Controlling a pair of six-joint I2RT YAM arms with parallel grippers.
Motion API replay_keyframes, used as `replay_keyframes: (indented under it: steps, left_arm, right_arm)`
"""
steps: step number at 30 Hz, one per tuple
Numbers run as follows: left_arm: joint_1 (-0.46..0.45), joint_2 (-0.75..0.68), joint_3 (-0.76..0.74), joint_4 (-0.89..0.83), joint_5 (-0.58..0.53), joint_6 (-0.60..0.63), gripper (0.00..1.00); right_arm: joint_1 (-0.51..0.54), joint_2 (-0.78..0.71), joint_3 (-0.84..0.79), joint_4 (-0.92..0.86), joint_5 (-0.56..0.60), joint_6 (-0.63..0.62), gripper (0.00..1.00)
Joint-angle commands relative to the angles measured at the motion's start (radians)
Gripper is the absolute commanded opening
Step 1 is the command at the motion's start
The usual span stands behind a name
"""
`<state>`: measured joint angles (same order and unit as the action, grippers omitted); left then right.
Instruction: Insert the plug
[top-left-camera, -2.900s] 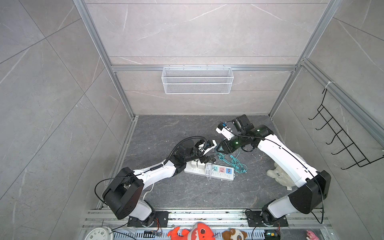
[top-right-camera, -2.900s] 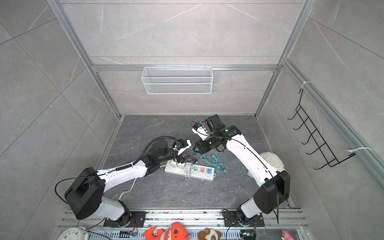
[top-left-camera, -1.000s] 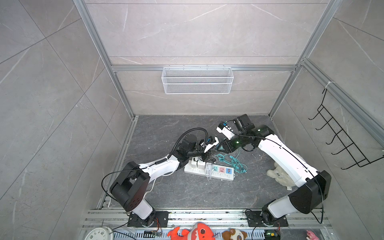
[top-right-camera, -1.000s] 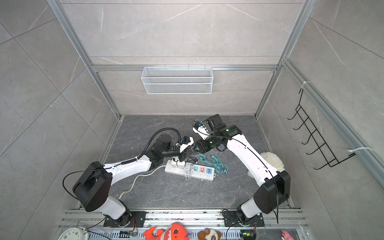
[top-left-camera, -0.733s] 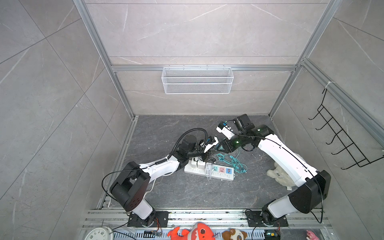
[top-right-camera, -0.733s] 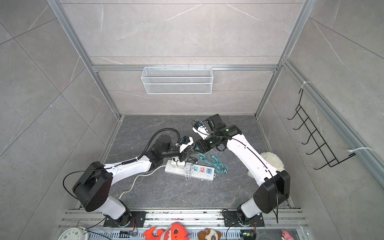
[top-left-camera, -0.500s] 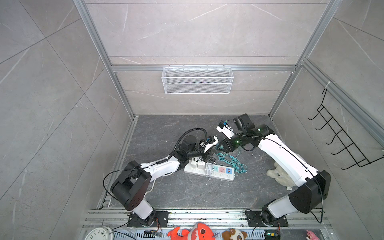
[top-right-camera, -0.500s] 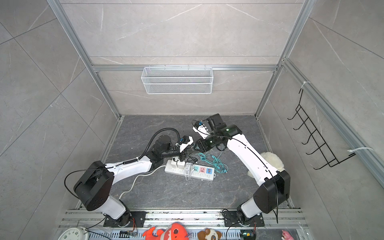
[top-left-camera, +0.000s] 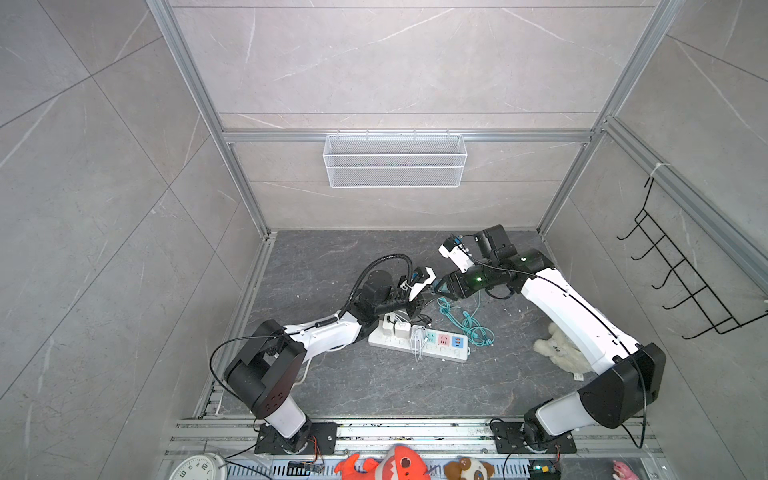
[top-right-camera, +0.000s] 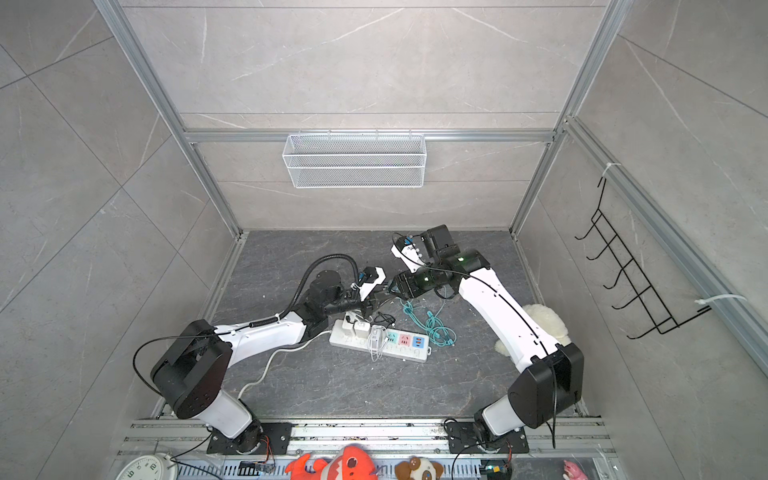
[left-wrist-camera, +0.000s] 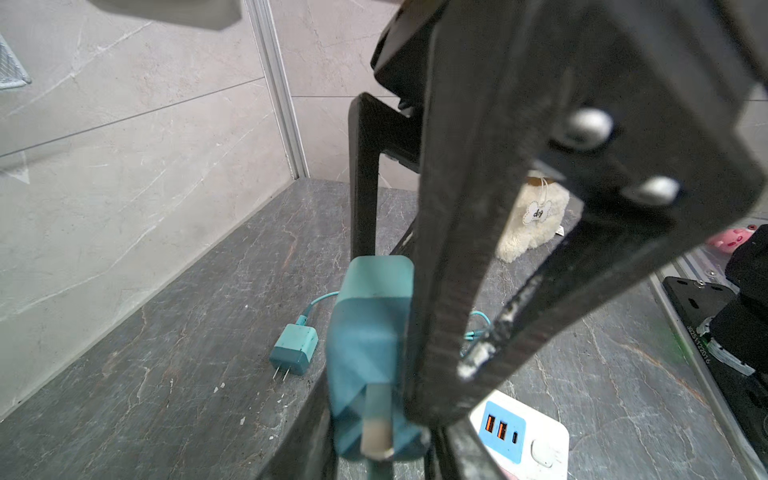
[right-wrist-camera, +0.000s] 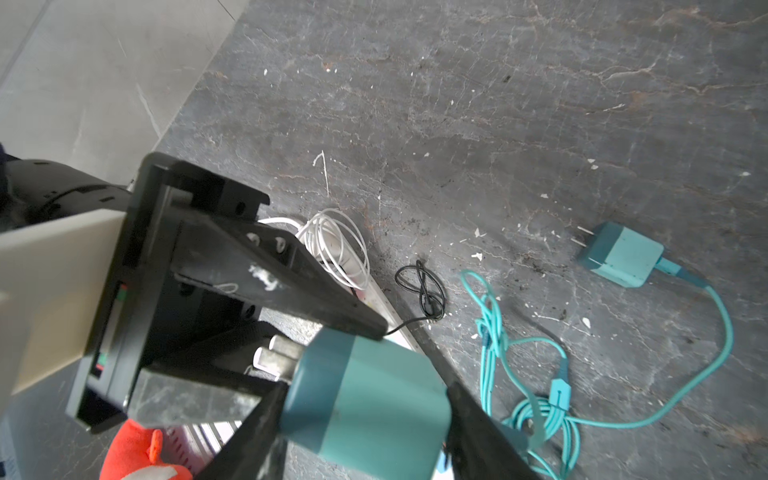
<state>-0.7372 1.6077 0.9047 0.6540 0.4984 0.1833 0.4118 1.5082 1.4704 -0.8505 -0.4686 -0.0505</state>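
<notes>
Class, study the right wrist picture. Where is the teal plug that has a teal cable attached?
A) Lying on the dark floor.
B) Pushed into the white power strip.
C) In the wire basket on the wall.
A: the corded teal plug lies on the dark floor with its prongs bare, apart from the power strip.

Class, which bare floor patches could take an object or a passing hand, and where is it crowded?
Free: floor between back wall and left arm; strip between power strip and front rail. Crowded: around power strip, teal cable, white plush.
</notes>
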Motion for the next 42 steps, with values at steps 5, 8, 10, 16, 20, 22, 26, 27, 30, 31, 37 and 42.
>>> replay_keyframes:
  steps: [5, 8, 10, 16, 20, 22, 26, 27, 30, 31, 37, 42]
  left_arm:
    - [-0.005, -0.009, 0.028, 0.140, 0.006, -0.031, 0.06]
    - [-0.013, 0.009, 0.048, 0.127, 0.014, -0.032, 0.06]
    - [-0.016, 0.019, 0.046, 0.146, 0.015, -0.033, 0.05]
    - [-0.022, 0.030, -0.005, 0.315, -0.036, -0.079, 0.04]
    - [-0.023, 0.038, -0.026, 0.397, -0.105, -0.111, 0.05]
    - [-0.030, 0.044, -0.028, 0.419, -0.129, -0.118, 0.05]
    - [-0.043, 0.059, -0.031, 0.453, -0.164, -0.142, 0.05]
    - [-0.044, 0.066, -0.030, 0.469, -0.167, -0.154, 0.05]
    - [-0.058, 0.084, -0.019, 0.485, -0.192, -0.164, 0.05]
    - [-0.063, 0.092, -0.014, 0.496, -0.199, -0.172, 0.05]
    - [-0.079, 0.147, 0.016, 0.609, -0.261, -0.227, 0.04]
    - [-0.079, 0.167, 0.042, 0.615, -0.321, -0.240, 0.04]
  right_arm:
    - [-0.023, -0.053, -0.040, 0.090, -0.089, 0.054, 0.67]
    - [-0.022, -0.034, -0.014, 0.084, -0.143, 0.050, 0.65]
    - [-0.023, -0.025, -0.007, 0.082, -0.135, 0.044, 0.67]
    - [-0.059, -0.051, -0.001, 0.123, -0.101, 0.107, 0.68]
    - [-0.141, -0.101, -0.020, 0.195, -0.102, 0.231, 0.68]
    - [-0.190, -0.104, -0.031, 0.238, -0.127, 0.292, 0.69]
    - [-0.232, -0.072, -0.032, 0.307, -0.131, 0.347, 0.68]
    - [-0.240, -0.057, -0.031, 0.327, -0.164, 0.351, 0.68]
    - [-0.252, -0.046, -0.037, 0.365, -0.197, 0.356, 0.67]
    - [-0.255, -0.050, -0.047, 0.381, -0.210, 0.356, 0.66]
    - [-0.300, -0.150, -0.213, 0.514, -0.267, 0.415, 0.62]
    - [-0.328, -0.250, -0.372, 0.582, -0.294, 0.444, 0.57]
